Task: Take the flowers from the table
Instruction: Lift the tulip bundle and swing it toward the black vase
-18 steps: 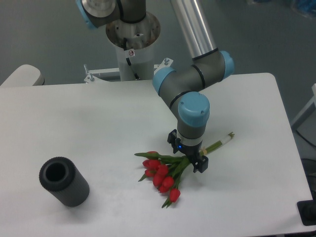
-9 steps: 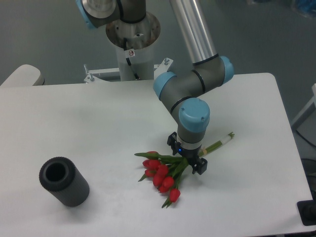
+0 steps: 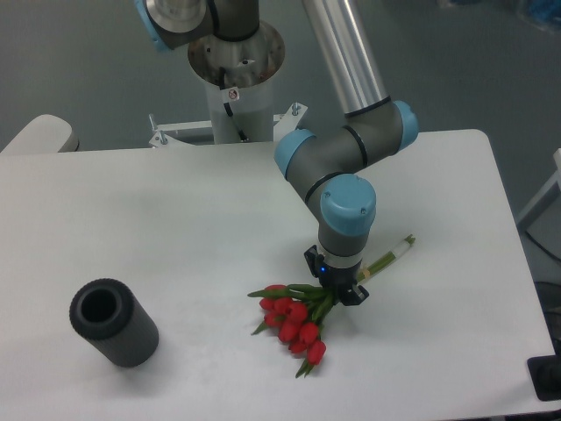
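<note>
My claw (image 3: 337, 287) points straight down, fingers closed around the green stems of the flowers (image 3: 298, 324). Red heads hang low at front-centre of the white worktop (image 3: 175, 219); can't tell if they touch it. Dark ribbed cylinder (image 3: 114, 322) lies well apart, front-left.

A single fixed camera covers the scene. It sits above the near edge of the bench (image 3: 131, 210) and faces the far side, tilted steeply downward. The view takes in nearly the whole bench top, cropped at the near left corner. The arm's mounting column (image 3: 237, 79) stands at the far edge, upper centre of the frame. Grey floor fills the background beyond. The range is moderate. No second view exists, so no overlap applies.
</note>
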`<action>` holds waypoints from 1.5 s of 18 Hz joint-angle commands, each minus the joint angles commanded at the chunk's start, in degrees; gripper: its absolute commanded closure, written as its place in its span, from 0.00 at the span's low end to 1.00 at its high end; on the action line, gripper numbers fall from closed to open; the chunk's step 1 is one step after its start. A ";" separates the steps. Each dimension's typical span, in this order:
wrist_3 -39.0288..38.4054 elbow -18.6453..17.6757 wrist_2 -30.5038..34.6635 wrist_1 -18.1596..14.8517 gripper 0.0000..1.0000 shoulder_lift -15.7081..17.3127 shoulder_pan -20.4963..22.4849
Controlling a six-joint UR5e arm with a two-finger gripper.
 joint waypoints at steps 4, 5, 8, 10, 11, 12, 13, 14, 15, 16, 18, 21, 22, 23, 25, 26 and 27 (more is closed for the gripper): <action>-1.05 3.51 -7.61 -1.23 0.76 3.59 -1.85; -1.49 3.96 -11.82 -1.58 0.76 4.82 -1.85; -5.08 5.71 -25.10 -1.50 0.76 6.85 -1.58; -8.33 7.21 -30.13 -1.41 0.76 7.73 -1.76; -10.44 7.73 -32.32 -1.23 0.76 8.17 -1.93; -12.72 8.35 -34.87 -1.06 0.76 8.35 -2.11; -14.66 8.88 -37.68 -0.88 0.76 8.35 -2.55; -15.90 9.23 -40.23 -0.88 0.76 8.44 -2.81; -16.87 9.41 -42.26 -0.88 0.76 8.53 -3.16; -17.83 9.50 -43.84 -0.62 0.76 8.53 -3.86; -20.55 9.85 -45.96 -0.09 0.76 8.96 -4.48; -23.55 9.67 -50.44 -0.09 0.76 9.67 -4.31; -23.73 9.41 -51.84 -0.09 0.76 9.76 -4.22; -24.34 9.23 -52.73 -0.09 0.76 10.28 -4.22; -26.45 9.23 -52.91 -0.09 0.76 11.25 -3.96; -26.63 9.06 -52.91 -0.09 0.76 11.25 -3.96; -26.72 9.06 -52.91 -0.09 0.76 11.34 -3.87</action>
